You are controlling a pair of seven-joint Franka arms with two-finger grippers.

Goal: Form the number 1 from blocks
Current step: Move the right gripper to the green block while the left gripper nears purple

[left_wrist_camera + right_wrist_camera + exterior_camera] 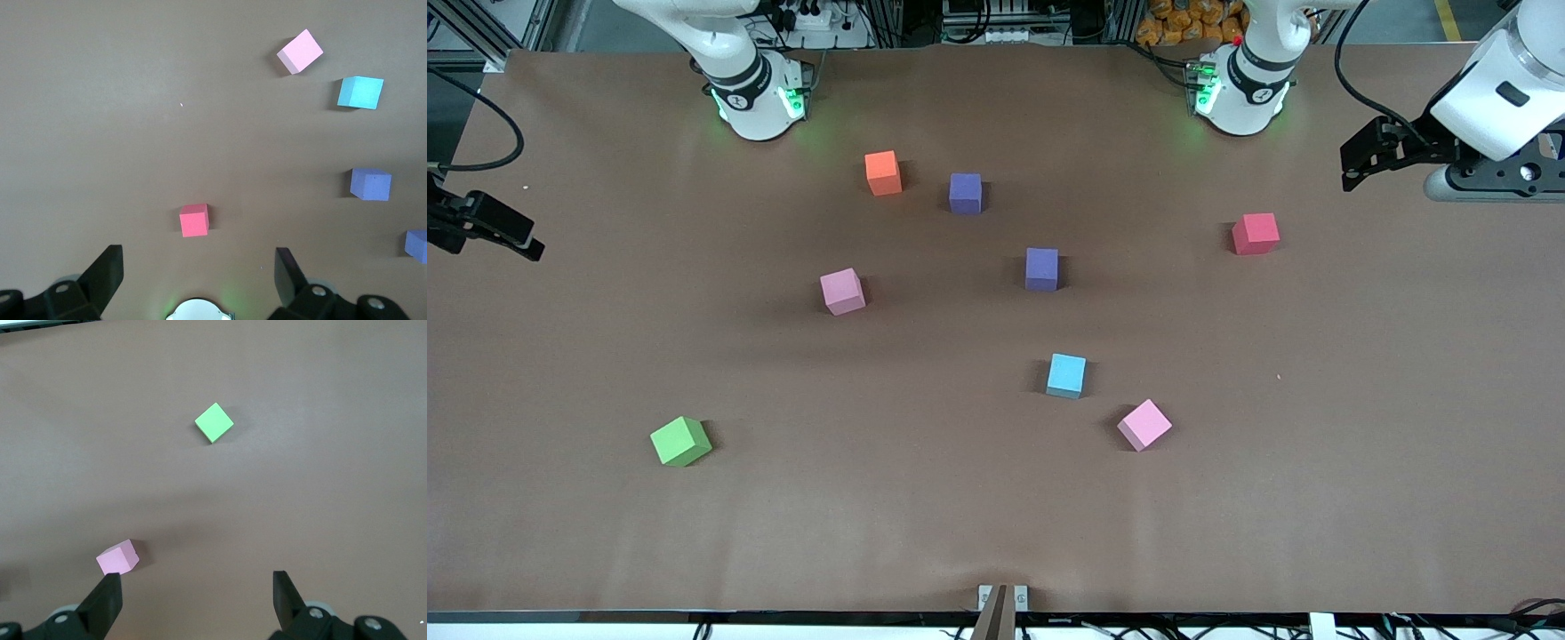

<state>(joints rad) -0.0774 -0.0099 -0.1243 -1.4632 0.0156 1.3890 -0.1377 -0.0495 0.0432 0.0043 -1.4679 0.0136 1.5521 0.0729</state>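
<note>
My left gripper [199,280] and right gripper [196,603] hang open and empty at the table's [1316,462] ends. Five blocks lie scattered around the light blue cube [1066,374]: purple [1041,268], purple [965,193], pink [842,292], pink [1144,424], green [680,441].

Looked like a robotics lab or test cell. Wide table [996,533] covered in plain brown paper, two white arm bases bolted along the upper edge of the frame, green status lights [790,100] glowing on them. Aluminium framing [480,22] at upper left, power strips and cable bundles [805,18] at top centre, more loose cables [1449,627] along the bottom edge. Small coloured foam cubes [842,292] scattered as test props. Nothing domestic.
</note>
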